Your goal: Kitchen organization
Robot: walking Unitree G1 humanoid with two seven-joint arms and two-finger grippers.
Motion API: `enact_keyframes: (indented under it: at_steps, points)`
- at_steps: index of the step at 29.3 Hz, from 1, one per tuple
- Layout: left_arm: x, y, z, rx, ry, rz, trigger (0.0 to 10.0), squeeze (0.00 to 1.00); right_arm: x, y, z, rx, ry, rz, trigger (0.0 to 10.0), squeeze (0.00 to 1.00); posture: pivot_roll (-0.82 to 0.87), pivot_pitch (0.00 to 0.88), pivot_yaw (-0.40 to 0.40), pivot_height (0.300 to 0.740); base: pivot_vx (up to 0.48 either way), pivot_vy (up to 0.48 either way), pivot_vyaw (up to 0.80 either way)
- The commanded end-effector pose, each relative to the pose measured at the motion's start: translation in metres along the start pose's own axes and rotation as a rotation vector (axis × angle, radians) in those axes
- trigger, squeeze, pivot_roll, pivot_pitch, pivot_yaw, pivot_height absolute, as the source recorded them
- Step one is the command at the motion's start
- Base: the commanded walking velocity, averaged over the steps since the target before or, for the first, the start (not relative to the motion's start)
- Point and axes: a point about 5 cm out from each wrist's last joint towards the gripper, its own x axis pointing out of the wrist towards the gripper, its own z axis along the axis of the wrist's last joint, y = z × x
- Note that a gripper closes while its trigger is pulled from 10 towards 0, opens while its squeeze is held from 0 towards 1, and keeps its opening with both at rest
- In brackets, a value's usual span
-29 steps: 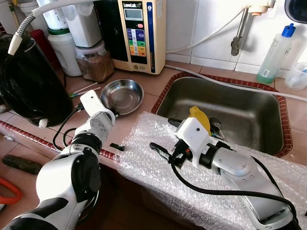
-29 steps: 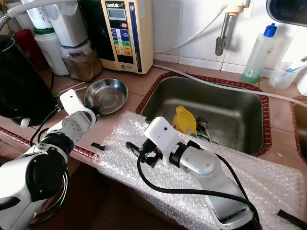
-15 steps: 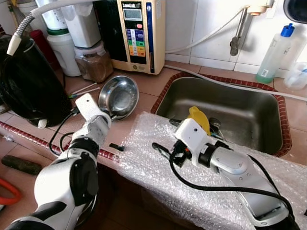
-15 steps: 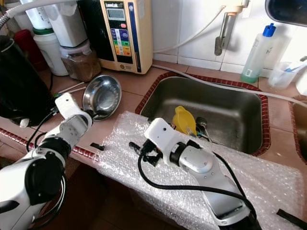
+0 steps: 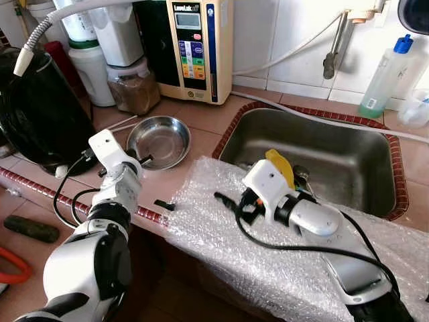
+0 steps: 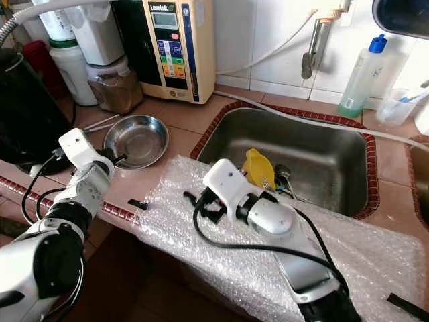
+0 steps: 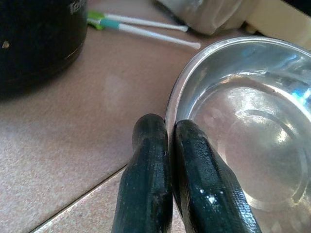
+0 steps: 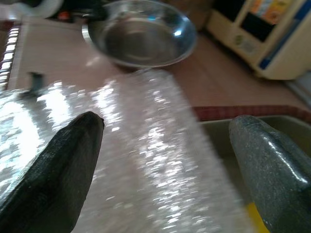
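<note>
A shiny steel bowl (image 5: 159, 141) lies flat on the tiled counter, left of the sink. My left gripper (image 5: 142, 159) is at the bowl's near rim; in the left wrist view its fingers (image 7: 148, 145) are shut on the rim of the bowl (image 7: 243, 131). My right gripper (image 5: 231, 206) hovers open over the bubble wrap (image 5: 221, 235) that is spread along the counter's front edge. Its two fingertips (image 8: 87, 131) stand wide apart with nothing between them, pointing toward the bowl (image 8: 141, 36).
The steel sink (image 5: 335, 141) holds a yellow lid (image 5: 280, 164) and some cutlery. A black kettle (image 5: 40, 111) stands at the left. Jars (image 5: 134, 87) and a water unit (image 5: 194, 47) line the back wall. A soap bottle (image 5: 385, 70) stands at the far right. White sticks (image 5: 120, 124) lie near the bowl.
The bowl, tilted up half a second ago, now lies flat and a little further left. My left gripper has drawn back to the left with its rim. The right gripper barely shifted.
</note>
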Motion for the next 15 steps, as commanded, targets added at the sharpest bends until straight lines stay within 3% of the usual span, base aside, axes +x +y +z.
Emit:
enact_keyframes:
  at_steps: [1, 4, 7, 8, 15]
  points:
    - [-0.001, 0.0, -0.003, 0.032, -0.012, -0.008, 0.0, 0.0, 0.002, -0.007, 0.004, -0.001, -0.02, -0.039, 10.0, 0.0, -0.02, 0.0, 0.079, 0.74, 0.0, 0.0, 0.0]
    - [-0.006, -0.02, 0.004, 0.089, -0.122, -0.12, 0.0, 0.0, 0.008, -0.027, 0.008, 0.056, -0.065, -0.196, 10.0, 0.0, -0.01, 0.0, 0.073, 0.74, 0.0, 0.0, 0.0]
    - [-0.01, -0.03, 0.008, 0.083, -0.177, -0.197, 0.0, 0.0, 0.009, -0.037, 0.01, 0.08, -0.083, -0.272, 10.0, 0.0, -0.01, 0.0, 0.07, 0.74, 0.0, 0.0, 0.0]
    - [-0.015, -0.038, 0.013, 0.113, -0.251, -0.254, 0.0, 0.0, 0.01, -0.047, 0.01, 0.109, -0.093, -0.339, 10.0, 0.0, -0.01, 0.0, 0.07, 0.74, 0.0, 0.0, 0.0]
    - [-0.024, -0.054, 0.026, 0.127, -0.382, -0.34, 0.0, 0.0, 0.016, -0.062, 0.012, 0.194, -0.118, -0.418, 10.0, 0.0, -0.01, 0.0, 0.063, 0.74, 0.0, 0.0, 0.0]
